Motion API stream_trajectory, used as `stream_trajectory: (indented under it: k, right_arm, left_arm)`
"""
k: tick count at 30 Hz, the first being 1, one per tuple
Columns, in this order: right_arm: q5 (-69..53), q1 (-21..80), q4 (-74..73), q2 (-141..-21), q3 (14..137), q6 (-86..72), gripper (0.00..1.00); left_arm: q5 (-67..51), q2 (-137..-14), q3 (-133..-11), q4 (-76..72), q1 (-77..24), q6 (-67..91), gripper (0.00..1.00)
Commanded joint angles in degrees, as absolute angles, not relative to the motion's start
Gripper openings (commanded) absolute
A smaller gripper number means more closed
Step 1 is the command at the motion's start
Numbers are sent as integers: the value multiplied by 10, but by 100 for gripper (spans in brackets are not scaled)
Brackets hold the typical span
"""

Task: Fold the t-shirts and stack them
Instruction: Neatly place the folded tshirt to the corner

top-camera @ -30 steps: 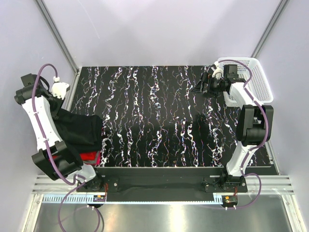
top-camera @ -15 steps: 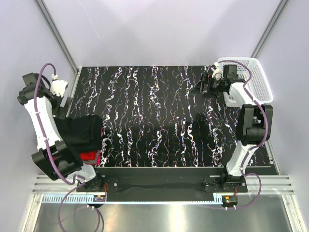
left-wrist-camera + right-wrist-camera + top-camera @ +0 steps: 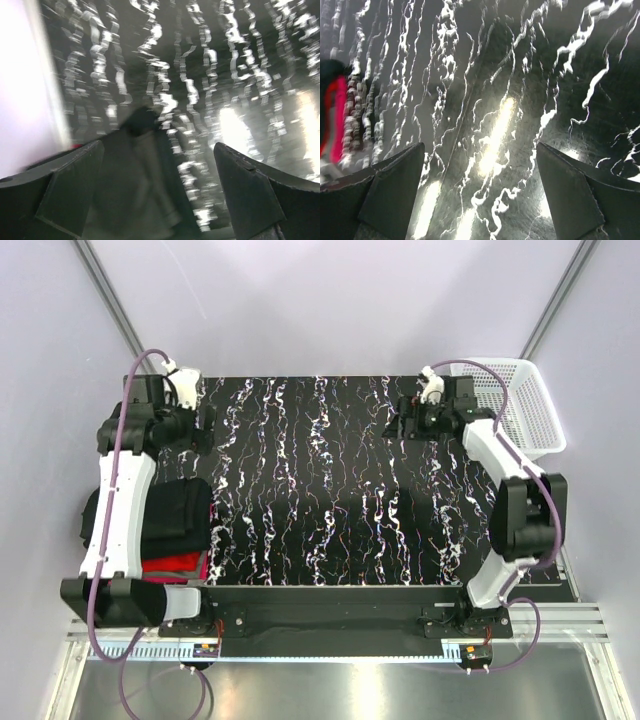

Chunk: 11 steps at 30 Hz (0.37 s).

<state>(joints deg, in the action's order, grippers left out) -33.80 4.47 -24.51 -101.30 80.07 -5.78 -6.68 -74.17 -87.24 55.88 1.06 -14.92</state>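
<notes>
At the lower left of the top view, on the left edge of the bench point(image 3: 320, 490), lies the stack of t-shirts: a folded black t-shirt point(image 3: 176, 510) on top, a red t-shirt point(image 3: 172, 563) showing beneath its near edge, and a thin pink edge point(image 3: 204, 566) at the stack's near right corner. The white left arm point(image 3: 120, 510) rises from its base at the bottom left and crosses over the left part of the stack, hiding some of the black cloth. Its left hand point(image 3: 198, 424) is in the upper left of the frame, over bare bench beyond the stack and apart from it. In the left wrist view, which is blurred, this left hand point(image 3: 157, 147) is released: its two dark fingers point(image 3: 67, 192) stand wide apart with only the veined bench surface and a dark, unclear shape between them, and nothing is gripped. The middle of the bench shows only its black surface with white marbling. To the right, the right hand point(image 3: 402, 422) hangs over the far part of the bench, just left of the white mesh basket point(image 3: 535, 405) in the upper right corner. From the right wrist camera this right hand point(image 3: 480, 147) is also released, fingers point(image 3: 390, 192) spread wide over the glossy bench, empty, with a blurred patch of red and black cloth point(image 3: 334, 117) at the frame's far left edge.
</notes>
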Motion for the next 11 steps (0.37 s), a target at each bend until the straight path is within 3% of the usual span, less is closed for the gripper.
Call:
stream_trajectory:
  k: [1,2,11]
  right_arm:
    - [-180,96,-165,-921,756,-65,100]
    - [-99,104,-158,-911,748,-82,100]
    - [23,108,-192,-879,744,-33,100]
  left_arm:
    - [-143,-776,-855,505,11,-30,99]
    - [-153,-793,-853,497,7,-21,99]
    - [-160,-925,-929,447,-10,25,99]
